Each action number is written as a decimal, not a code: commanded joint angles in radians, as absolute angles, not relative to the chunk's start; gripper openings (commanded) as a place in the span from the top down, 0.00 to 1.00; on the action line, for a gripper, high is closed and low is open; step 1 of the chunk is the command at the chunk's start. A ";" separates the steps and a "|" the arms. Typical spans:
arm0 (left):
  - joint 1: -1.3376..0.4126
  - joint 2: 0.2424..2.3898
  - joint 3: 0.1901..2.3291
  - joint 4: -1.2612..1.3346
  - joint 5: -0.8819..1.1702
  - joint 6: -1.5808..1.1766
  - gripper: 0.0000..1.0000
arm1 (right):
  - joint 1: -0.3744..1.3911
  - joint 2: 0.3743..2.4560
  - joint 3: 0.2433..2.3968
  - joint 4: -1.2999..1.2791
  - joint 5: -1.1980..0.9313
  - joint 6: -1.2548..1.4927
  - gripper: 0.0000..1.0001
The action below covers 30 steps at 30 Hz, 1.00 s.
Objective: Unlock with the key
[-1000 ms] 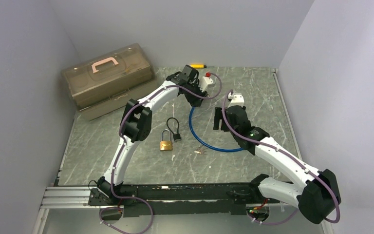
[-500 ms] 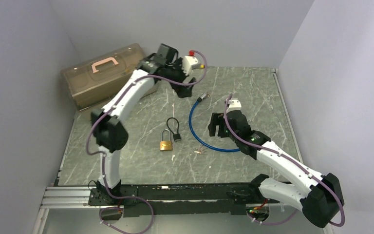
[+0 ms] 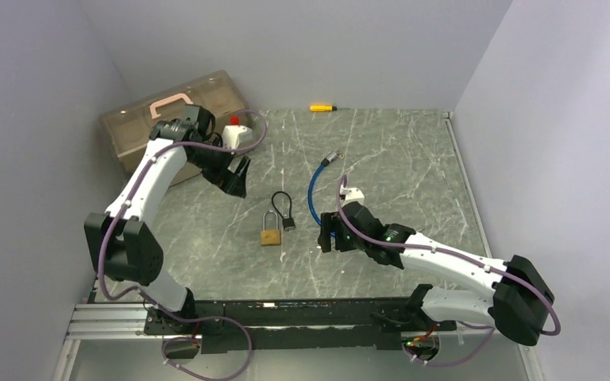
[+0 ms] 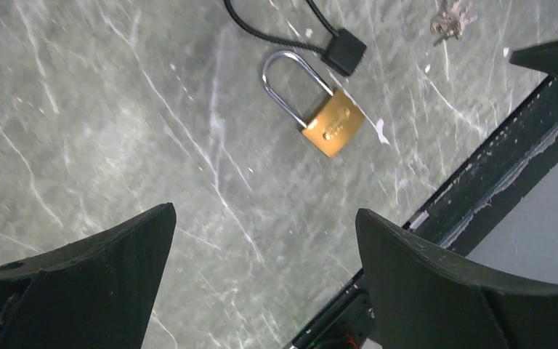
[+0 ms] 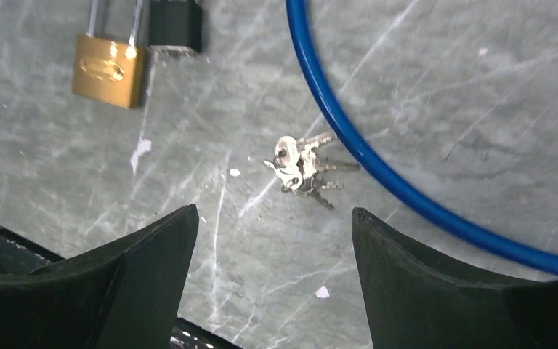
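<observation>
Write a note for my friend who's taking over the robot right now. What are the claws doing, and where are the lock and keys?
Left gripper: open and empty, above the table, with the brass padlock in its camera's view.
Right gripper: open and empty, hovering over the bunch of keys.
Things: the padlock lies flat mid-table, its shackle looks shut, next to a black cable lock. The keys lie on the table right beside the blue cable.
Done: nothing is gripped yet.
Left: pick up the keys, steady the padlock, put a key in, turn it, open the shackle.
</observation>
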<state>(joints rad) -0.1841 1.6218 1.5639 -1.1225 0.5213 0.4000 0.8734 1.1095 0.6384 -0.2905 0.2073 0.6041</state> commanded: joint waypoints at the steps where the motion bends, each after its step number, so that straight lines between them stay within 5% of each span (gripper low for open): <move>1: -0.196 1.427 1.521 -1.101 0.503 0.394 0.01 | 0.889 1.124 0.594 -0.243 0.189 0.694 0.20; 30: -0.196 1.145 1.300 -1.074 0.378 0.471 0.01 | 0.901 1.477 0.735 -0.169 0.245 0.620 0.29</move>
<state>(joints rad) -0.1951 1.1728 1.3022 -1.1030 0.3954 0.4625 0.8955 1.4517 0.6868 -0.2081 0.2604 0.6464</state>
